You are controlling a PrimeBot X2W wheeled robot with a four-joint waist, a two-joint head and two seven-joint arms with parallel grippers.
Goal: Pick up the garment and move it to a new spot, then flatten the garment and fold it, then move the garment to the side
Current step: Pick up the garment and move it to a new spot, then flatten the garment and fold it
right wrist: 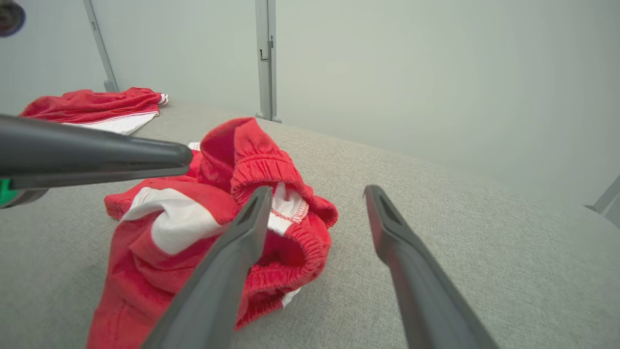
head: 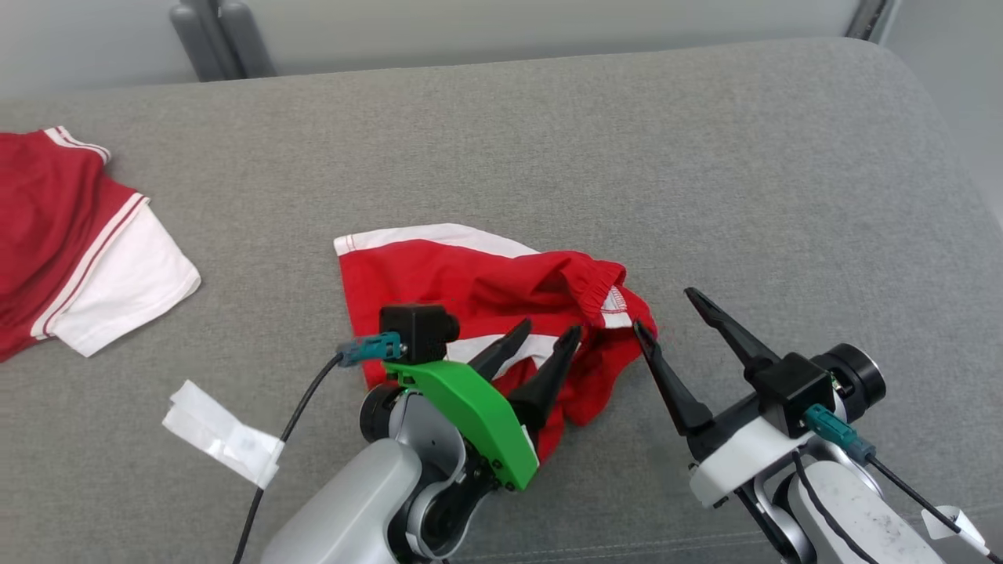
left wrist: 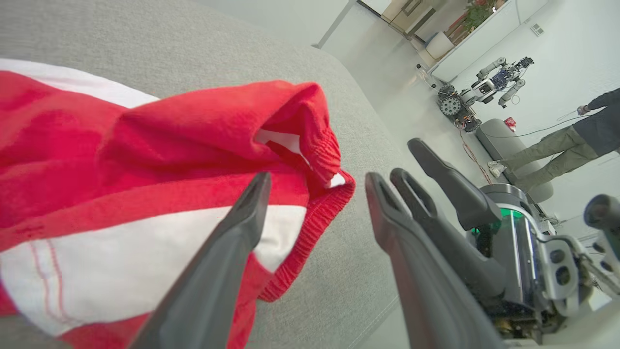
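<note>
Two red items (crumpled garment, far shirt); left gripper and right gripper both fingers apart

Bright, even, shadowless light; wide-angle stretch in wrist views

Right gripper is seen with fingers spread wide, nothing held. One fingertip is overlapped with the elastic waistband of the crumpled red-and-white garment; contact can't be confirmed. The other is seen over bare grey cushion. A left gripper finger is seen above the garment. A second red garment is laid at the far left.
</note>
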